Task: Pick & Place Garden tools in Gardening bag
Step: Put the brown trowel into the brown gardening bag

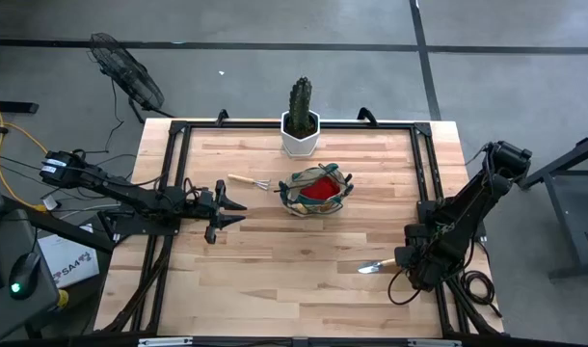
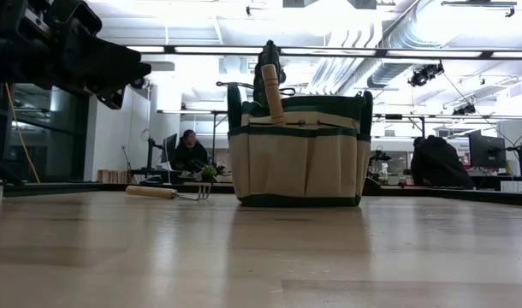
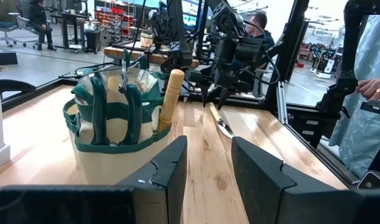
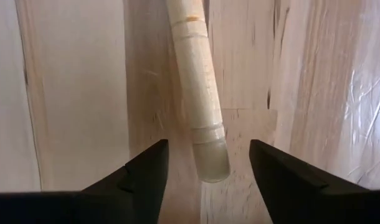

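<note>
The olive-and-tan gardening bag (image 1: 316, 190) stands upright on the table's middle, with a red glove (image 1: 318, 189) inside and a wooden tool handle (image 3: 171, 93) sticking up out of it. A mini rake (image 1: 248, 181) lies flat to the bag's left. A wooden-handled trowel (image 1: 376, 265) lies flat near the right edge. My right gripper (image 4: 209, 146) is open and points down, its fingers standing either side of the trowel handle's free end (image 4: 209, 158) without touching it. My left gripper (image 1: 236, 212) is open and empty, left of the bag and pointing at it. Pruning shears do not show.
A green cactus in a white hexagonal pot (image 1: 300, 125) stands at the far edge behind the bag. Black frame rails (image 1: 173, 173) run along the table's left, far and right sides. People sit and stand in the room beyond the table (image 2: 188, 150).
</note>
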Action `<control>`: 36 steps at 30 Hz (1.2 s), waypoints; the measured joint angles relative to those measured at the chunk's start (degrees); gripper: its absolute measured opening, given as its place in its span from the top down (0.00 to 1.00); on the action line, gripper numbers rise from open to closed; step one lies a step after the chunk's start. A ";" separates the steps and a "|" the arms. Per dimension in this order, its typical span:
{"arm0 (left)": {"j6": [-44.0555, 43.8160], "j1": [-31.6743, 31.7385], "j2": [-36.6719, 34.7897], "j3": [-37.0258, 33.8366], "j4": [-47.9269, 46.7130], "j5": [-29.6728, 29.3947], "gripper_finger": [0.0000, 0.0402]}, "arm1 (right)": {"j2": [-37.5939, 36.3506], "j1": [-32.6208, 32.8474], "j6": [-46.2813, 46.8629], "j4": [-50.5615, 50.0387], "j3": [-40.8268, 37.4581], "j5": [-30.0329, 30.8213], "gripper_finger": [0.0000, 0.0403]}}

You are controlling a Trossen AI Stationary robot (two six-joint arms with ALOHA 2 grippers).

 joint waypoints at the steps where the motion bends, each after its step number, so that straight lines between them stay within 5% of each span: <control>1: -0.08 0.00 0.00 0.00 0.00 0.00 0.69 | 0.00 0.00 -0.54 0.02 0.00 0.00 0.50; 9: -0.09 -0.02 0.00 0.00 -0.04 -0.20 0.69 | 0.00 0.00 -0.73 0.80 0.00 -0.02 0.71; 19: -0.08 -0.02 0.00 -0.01 -0.04 -0.17 0.69 | 0.00 0.00 0.79 3.81 0.00 -0.78 0.85; 29: -0.10 -0.02 0.00 0.10 -0.06 -1.23 0.69 | -0.41 -2.92 15.62 8.66 0.00 -4.40 0.86; 36: 1.22 -0.02 0.00 1.38 -0.22 0.92 0.69 | -0.72 -5.76 13.33 16.87 0.00 -6.22 0.86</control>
